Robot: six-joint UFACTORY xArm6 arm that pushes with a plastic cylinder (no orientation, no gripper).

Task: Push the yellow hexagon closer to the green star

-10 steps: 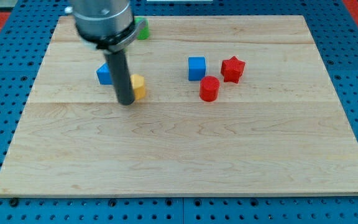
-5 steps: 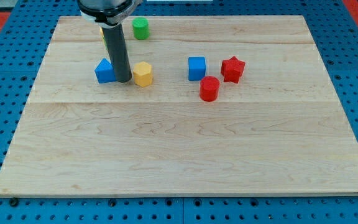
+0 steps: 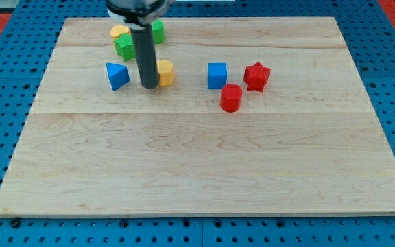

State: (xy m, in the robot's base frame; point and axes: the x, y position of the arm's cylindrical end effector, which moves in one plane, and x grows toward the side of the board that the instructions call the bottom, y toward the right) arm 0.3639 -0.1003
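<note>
The yellow hexagon [image 3: 165,71] lies on the wooden board [image 3: 197,165] in the upper left part, partly hidden by my rod. My tip [image 3: 148,86] touches the board at the hexagon's left side, between it and a blue triangular block [image 3: 117,75]. The green star [image 3: 124,46] sits above and to the left of the hexagon, near the board's top edge, with a small gap between them.
A yellow block [image 3: 120,31] sits just above the green star. A green cylinder [image 3: 158,30] peeks out behind my rod at the top. A blue cube [image 3: 217,75], a red star [image 3: 256,75] and a red cylinder [image 3: 230,97] stand to the right.
My tip has moved up and to the right, from below-left of the hexagon to its left side. The hexagon has shifted up and right. The green star and yellow block have come into view.
</note>
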